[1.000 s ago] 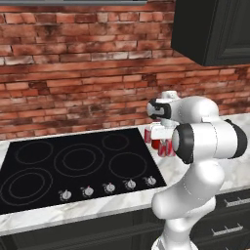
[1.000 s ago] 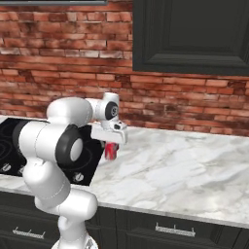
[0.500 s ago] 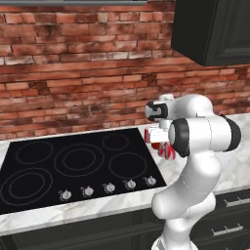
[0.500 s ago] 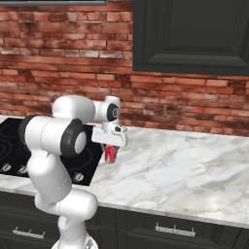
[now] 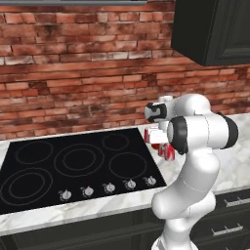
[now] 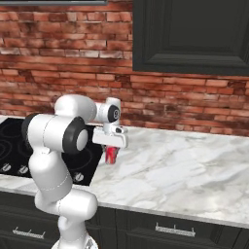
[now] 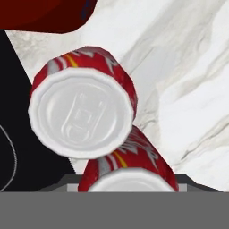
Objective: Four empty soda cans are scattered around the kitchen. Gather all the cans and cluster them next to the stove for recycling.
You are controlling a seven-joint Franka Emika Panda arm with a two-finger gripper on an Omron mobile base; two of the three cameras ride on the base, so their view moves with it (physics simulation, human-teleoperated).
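A simulated kitchen was shown, with a red brick wall [image 5: 73, 58] behind a white marble counter [image 6: 185, 170] and dark cabinets [image 6: 194, 34] hung above it. A flat black stove [image 5: 73, 163] with thin burner rings and a row of small silver knobs [image 5: 107, 187] was set into the counter. The white robot arm [image 5: 200, 134] was bent over the counter just beside the stove's right edge, and its gripper [image 6: 112, 146] was pointed downward there.

In the right base view, a red soda can [image 6: 112, 154] was seen directly under the hand, upright at the stove's right edge. In the left base view, red cans [image 5: 166, 150] were seen clustered on the marble just right of the stove, partly hidden behind the arm.

In the hand view, looked at from above, one upright can [image 7: 82, 112] with a silver top was seen next to the black edge of the stove [image 7: 18, 152]. A second can [image 7: 129, 167] stood touching or nearly touching it, lower in the view, and a dark red shape [image 7: 44, 13], too close to be made out clearly, was cut off at the top edge.

The jaws appeared to be clamped on a can, but the fingertips were hidden, so the grip could not be told for certain.
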